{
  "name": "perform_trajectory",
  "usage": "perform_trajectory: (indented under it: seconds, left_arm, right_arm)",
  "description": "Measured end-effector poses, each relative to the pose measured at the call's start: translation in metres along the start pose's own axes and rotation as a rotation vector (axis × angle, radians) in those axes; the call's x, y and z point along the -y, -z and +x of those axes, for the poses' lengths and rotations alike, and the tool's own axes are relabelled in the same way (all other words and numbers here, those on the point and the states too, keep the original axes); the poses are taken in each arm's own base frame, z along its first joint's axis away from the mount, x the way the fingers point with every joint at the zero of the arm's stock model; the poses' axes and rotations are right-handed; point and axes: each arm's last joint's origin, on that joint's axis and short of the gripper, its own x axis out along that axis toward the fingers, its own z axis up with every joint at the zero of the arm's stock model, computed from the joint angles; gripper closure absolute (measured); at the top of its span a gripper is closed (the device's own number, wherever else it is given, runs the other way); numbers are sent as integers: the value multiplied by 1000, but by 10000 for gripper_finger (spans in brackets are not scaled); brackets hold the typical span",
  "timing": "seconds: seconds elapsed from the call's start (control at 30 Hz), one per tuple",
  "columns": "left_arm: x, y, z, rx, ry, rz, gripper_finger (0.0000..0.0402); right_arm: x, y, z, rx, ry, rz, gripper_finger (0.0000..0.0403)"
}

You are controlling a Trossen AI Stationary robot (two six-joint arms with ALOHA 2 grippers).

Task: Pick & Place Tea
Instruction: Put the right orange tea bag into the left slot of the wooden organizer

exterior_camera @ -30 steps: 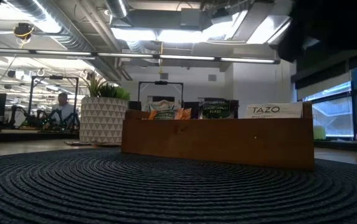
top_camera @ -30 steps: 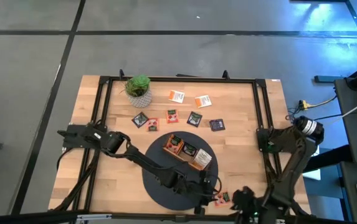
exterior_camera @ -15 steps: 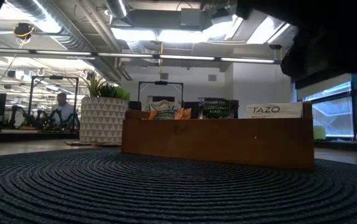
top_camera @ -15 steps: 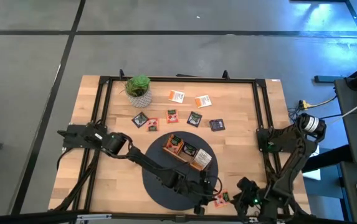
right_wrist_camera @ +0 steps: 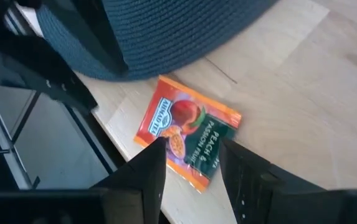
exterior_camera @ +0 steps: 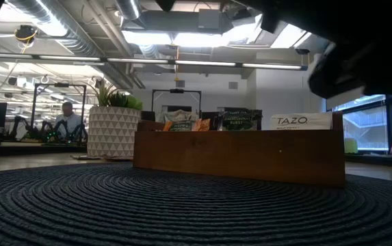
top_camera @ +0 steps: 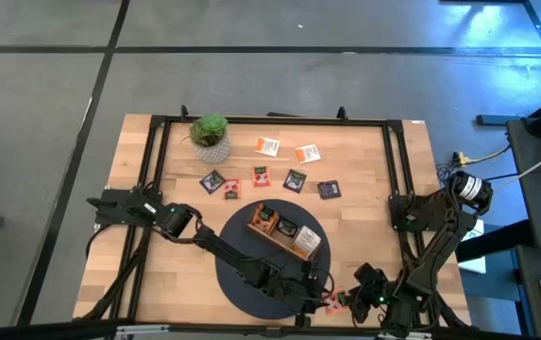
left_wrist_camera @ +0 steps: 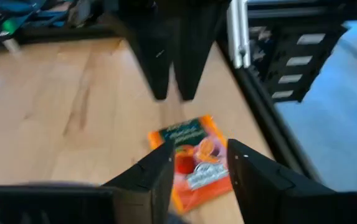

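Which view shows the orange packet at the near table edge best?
Right wrist view: the orange packet lies flat on bare wood beside the dark mat, label readable. Left wrist view shows it blurred; high view, a speck by both grippers; low view, not at all.

a pale wooden table [top_camera: 364, 198] with a smooth, lightly grained, faintly sheened top is seen, and on it a round dark mat [exterior_camera: 182, 205] woven in coarse ribbed rings, matt and rough, with a brown wooden tray [exterior_camera: 240, 156] of smooth satin finish set on it. the orange tea packet [right_wrist_camera: 187, 132] at the table's edge is shown glossy and slick, like printed foil or coated paper, and the left gripper [left_wrist_camera: 197, 171] and right gripper [right_wrist_camera: 190, 163] are shown with fingers of matt black plastic. black metal framing [top_camera: 152, 161] is seen along the table's sides, and the potted plant [exterior_camera: 110, 123] sits in a white pot with a faceted matt surface.
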Motion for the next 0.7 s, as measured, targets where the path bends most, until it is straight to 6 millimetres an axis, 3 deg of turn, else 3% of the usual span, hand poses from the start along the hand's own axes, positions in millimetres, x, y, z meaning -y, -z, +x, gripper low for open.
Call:
perform_trajectory:
  seconds: [0.2, 0.7]
  left_arm:
    - [2, 21, 13, 20, 15, -34, 260]
    - [-3, 24, 15, -13, 17, -87, 260]
  right_arm:
    - [-2, -4, 3, -64, 28, 23, 253]
    - [5, 12, 32, -97, 83, 142, 253]
